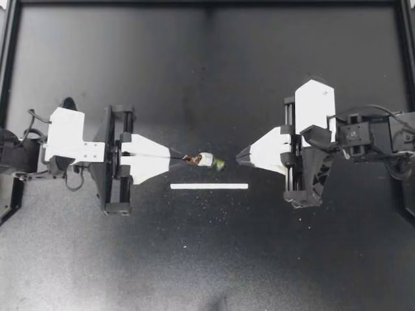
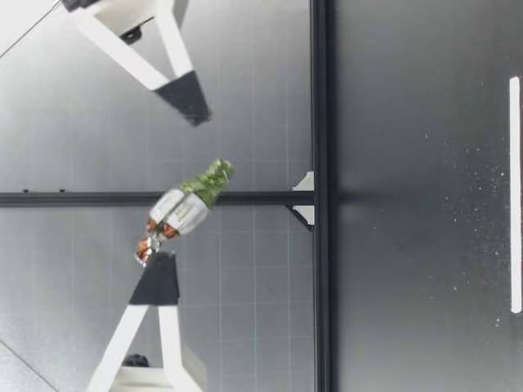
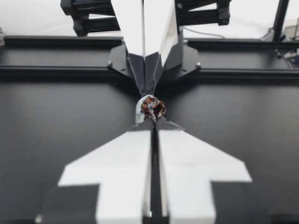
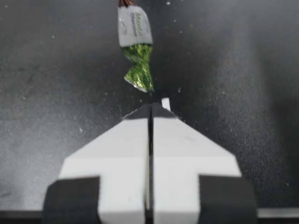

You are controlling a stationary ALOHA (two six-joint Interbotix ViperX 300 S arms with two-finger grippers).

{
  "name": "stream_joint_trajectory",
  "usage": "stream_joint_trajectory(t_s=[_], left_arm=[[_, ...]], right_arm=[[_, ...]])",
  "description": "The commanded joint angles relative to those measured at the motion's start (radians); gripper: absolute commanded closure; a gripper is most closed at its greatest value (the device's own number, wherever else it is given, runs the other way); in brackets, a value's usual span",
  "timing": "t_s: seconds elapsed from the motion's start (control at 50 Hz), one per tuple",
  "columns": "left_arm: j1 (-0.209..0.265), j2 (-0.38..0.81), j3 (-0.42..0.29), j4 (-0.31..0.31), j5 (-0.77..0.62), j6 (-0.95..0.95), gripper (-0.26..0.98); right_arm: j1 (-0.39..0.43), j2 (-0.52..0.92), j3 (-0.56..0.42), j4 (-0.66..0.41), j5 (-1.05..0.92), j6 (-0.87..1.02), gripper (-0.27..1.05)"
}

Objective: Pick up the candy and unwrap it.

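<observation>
Plainly, my left claw (image 1: 183,157) is clenched on the small candy (image 1: 206,159), a foil-wrapped sweet with a silver middle, a crinkled green twist at one end and a coppery-brown twist at the other. A line of dark lettering runs along the silver band, clearest in the right wrist view on the candy (image 4: 135,42). Both twists look closed, so the wrapper is on. The left claw pinches the brown twist from two sides, and in the left wrist view that brown end of the candy (image 3: 149,108) sits right at the tips of the left claw (image 3: 154,122). In the low view the candy (image 2: 186,209) hangs well above the dark matte surface (image 1: 194,78), tilted, green end lower and away from the left claw (image 2: 159,260). My right claw (image 1: 238,156) faces it, fingers pressed together on nothing, tips just short of the green twist and not touching it; the right wrist view shows that small gap ahead of the right claw (image 4: 150,106). A strip of white tape (image 1: 209,186) lies flat on the surface near the candy.
</observation>
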Motion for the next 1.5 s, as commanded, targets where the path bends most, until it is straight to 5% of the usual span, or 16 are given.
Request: stream_joint_trajectory(t_s=[0.0,0.44,0.76,1.48], left_arm=[[-0.002,-0.018,-0.012,0.002,-0.012,0.0,0.88],[-0.003,-0.014,-0.026,-0.003,-0.008,-0.138,0.88],[-0.003,-0.029,-0.038,-0.009,-0.008,-0.411,0.88],[-0.002,-0.012,-0.041,-0.015,-0.003,-0.446,0.88]], right_arm=[[-0.002,-0.015,-0.017,-0.002,-0.02,0.002,0.96],[-0.002,0.006,-0.011,-0.035,-0.213,-0.041,0.86],[-0.002,0.034,-0.008,-0.035,-0.295,-0.137,0.17],[-0.002,0.13,-0.041,-0.034,-0.387,-0.127,0.2]])
